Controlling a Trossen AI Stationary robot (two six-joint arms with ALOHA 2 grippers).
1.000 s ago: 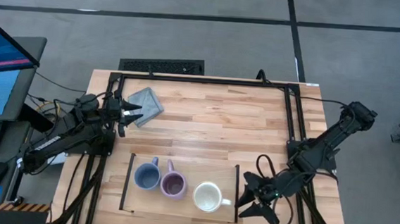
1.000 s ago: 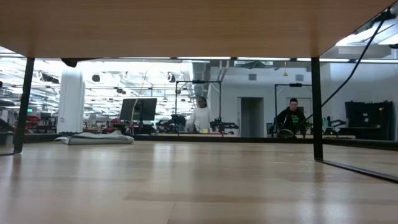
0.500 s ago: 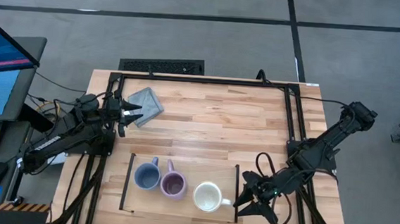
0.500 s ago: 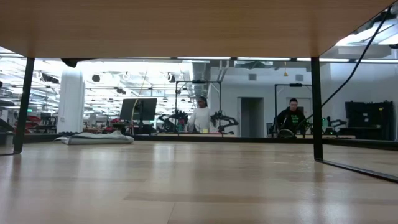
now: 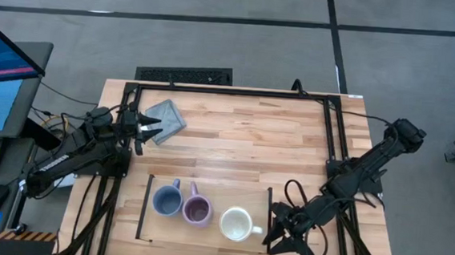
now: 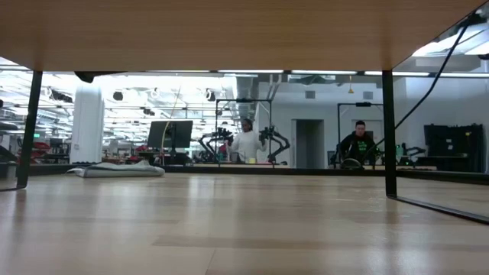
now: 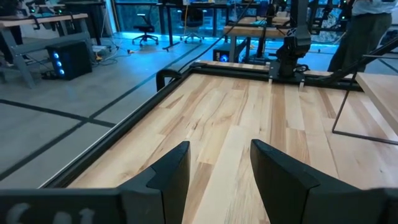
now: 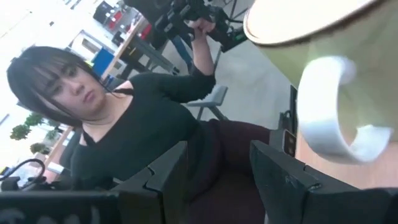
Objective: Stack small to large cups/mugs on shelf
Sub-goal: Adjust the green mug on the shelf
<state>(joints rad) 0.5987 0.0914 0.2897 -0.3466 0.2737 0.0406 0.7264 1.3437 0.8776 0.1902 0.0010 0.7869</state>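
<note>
High view: the right gripper (image 5: 272,233) sits at the shelf's (image 5: 204,234) right end bar, just beside the handle of the white mug (image 5: 236,223), its fingers partly open with nothing between them. In the right wrist view that mug's white handle (image 8: 339,109) is off to the right, above the right one of the two parted dark fingers (image 8: 165,177), close but not gripped. A person in a black top (image 8: 134,134) is visible beyond the table in that view.

On the shelf the three mugs stand upright in a row: the blue mug (image 5: 166,199) nearest the left end, the purple mug (image 5: 197,208) touching or just beside it, and the white mug a little apart toward the right end.

The left gripper (image 5: 152,128) waits near the table's far left corner, over the edge of a grey cloth (image 5: 166,119), its fingers partly apart and holding nothing; the left wrist view shows bare wooden tabletop (image 7: 249,118) between them
</note>
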